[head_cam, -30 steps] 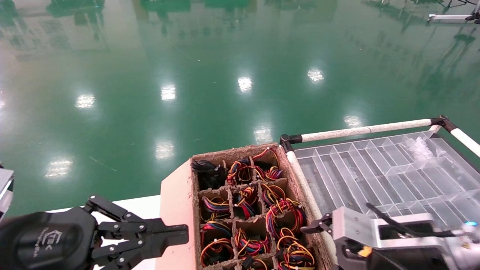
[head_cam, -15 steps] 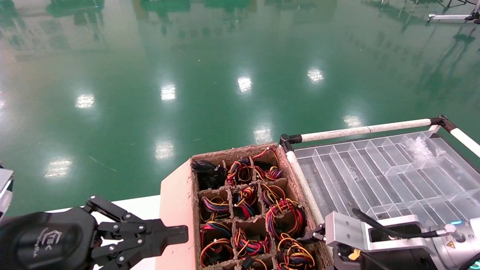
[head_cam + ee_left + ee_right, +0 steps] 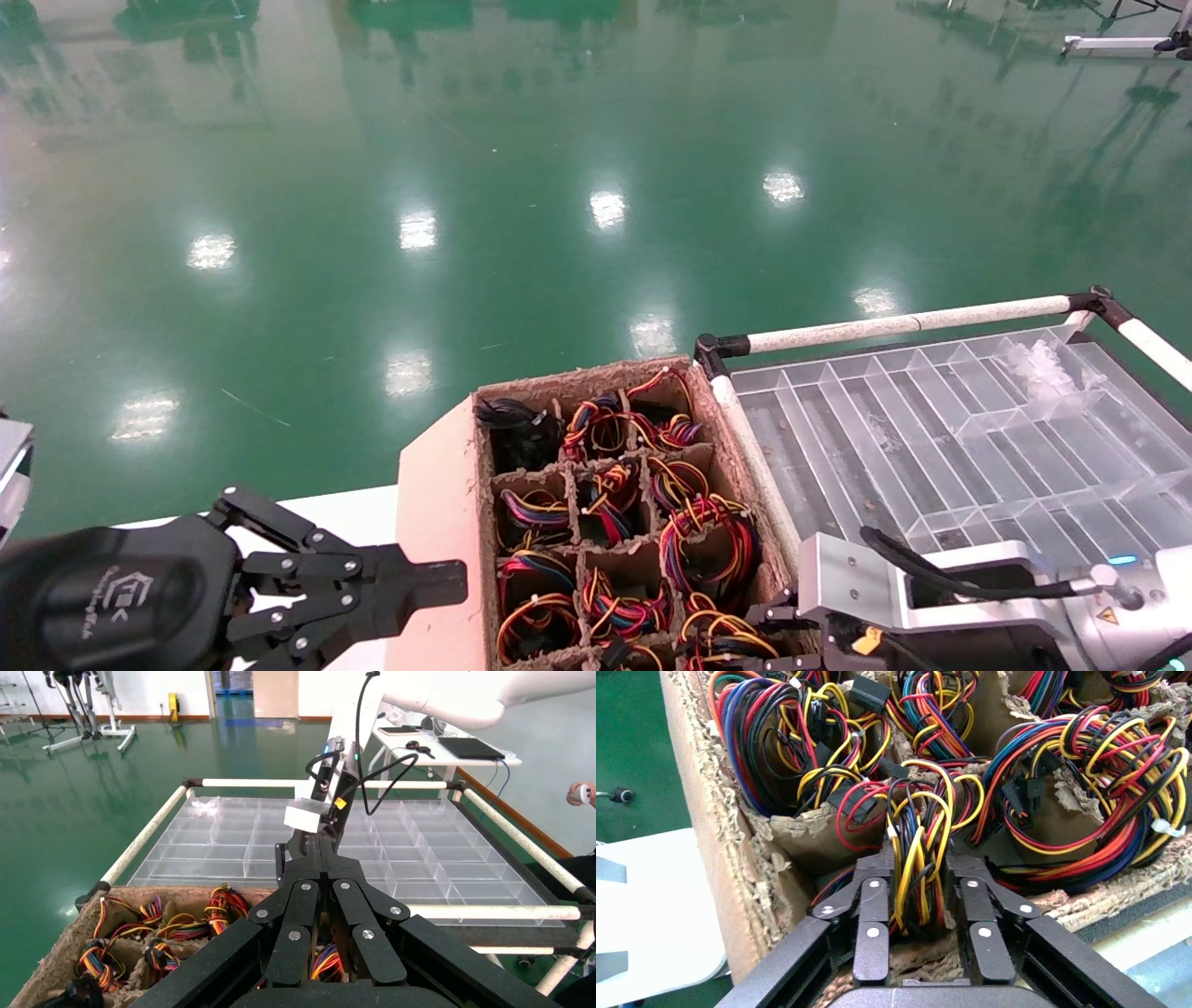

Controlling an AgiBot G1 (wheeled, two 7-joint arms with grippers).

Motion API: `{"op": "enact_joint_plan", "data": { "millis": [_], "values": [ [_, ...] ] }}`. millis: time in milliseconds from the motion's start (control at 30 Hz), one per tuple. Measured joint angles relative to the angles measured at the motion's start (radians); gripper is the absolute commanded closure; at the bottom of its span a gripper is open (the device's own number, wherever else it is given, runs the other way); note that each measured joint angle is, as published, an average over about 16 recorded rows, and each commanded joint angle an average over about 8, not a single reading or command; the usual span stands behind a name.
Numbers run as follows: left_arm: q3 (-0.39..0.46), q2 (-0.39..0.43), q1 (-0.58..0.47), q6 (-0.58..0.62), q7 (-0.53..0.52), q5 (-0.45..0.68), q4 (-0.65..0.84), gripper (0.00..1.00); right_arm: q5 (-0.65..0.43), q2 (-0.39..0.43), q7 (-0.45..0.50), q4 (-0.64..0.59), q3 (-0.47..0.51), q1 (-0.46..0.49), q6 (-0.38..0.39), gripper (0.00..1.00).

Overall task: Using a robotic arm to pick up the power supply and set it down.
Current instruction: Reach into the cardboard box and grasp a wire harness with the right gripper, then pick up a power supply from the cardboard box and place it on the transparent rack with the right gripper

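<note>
Over the last second the right gripper (image 3: 919, 881) has dropped and slid left into the near right cell of the cardboard crate (image 3: 438, 522), and its fingers (image 3: 871, 903) now sit narrowly either side of a wire bundle (image 3: 916, 860) belonging to the power supply (image 3: 926, 818), pressing it, though its grey body is hidden down in the cell. Judged from that, the grasp is made or nearly so, and lifting is next; neighbouring loops could snag. The left gripper (image 3: 410, 582) hangs parked, fingers together, beside the crate over the white tabletop (image 3: 345, 517); the clear divider tray (image 3: 978, 429) sits to the right.
</note>
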Motion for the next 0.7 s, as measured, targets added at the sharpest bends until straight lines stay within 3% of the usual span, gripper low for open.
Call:
{"op": "enact_joint_plan", "data": {
  "millis": [100,267,367,700],
  "values": [
    [0.0,0.0,0.0,0.0,0.0,0.0,0.0,0.91,0.014,0.012,0.011,0.013,0.009,0.0,-0.002,1.0],
    [0.001,0.0,0.0,0.0,0.0,0.0,0.0,0.32,0.049,0.04,0.03,0.04,0.034,0.009,-0.002,1.0],
    [0.001,0.0,0.0,0.0,0.0,-0.001,0.0,0.03,0.076,0.057,0.039,0.053,0.055,0.021,0.0,1.0],
    [0.001,-0.001,0.0,-0.001,0.001,-0.001,0.0,0.0,0.175,0.094,0.041,0.065,0.144,0.109,0.019,1.0]
  ]
}}
